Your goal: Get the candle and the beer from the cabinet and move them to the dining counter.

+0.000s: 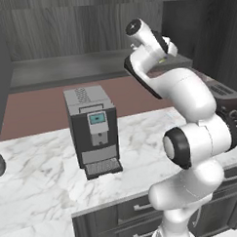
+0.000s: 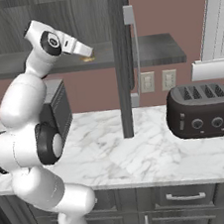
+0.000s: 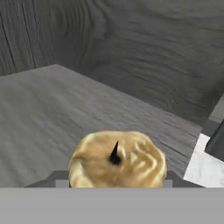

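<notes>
The white arm reaches up and forward into the open dark charcoal wood-grain wall cabinet [image 2: 122, 57], its end effector [image 2: 87, 53] just over the grey shelf floor. In the hand view the small stubby pale-yellow candle [image 3: 117, 159] with a dark wick sits close in front of the camera, flanked by the two dark fingertips [image 3: 57, 178] that show at either side of its base. The jaws stand wide apart around the candle; they look closed on it, though actual contact is hidden at the bottom of that view. In the right base view a yellowish speck shows at the tip of the hand, over the shelf. I cannot tell whether the candle rests on the shelf or is just off it.

The dark brown beer bottle is not something I can locate here. Below the cabinet lies a white-grey marble desk [image 1: 40, 192] carrying a dark grey coffee machine [image 1: 93, 130] and, to the right, a black toaster [image 2: 201, 109].

The step in hand appears to be drawing the candle out of the cabinet. The candle is small and rounded, so a shallow pinch low on its body could let it twist or slip out during withdrawal. The open door's edge stands near the arm's right, and a wide swing might clip it. A dropped candle could roll behind the coffee machine.
</notes>
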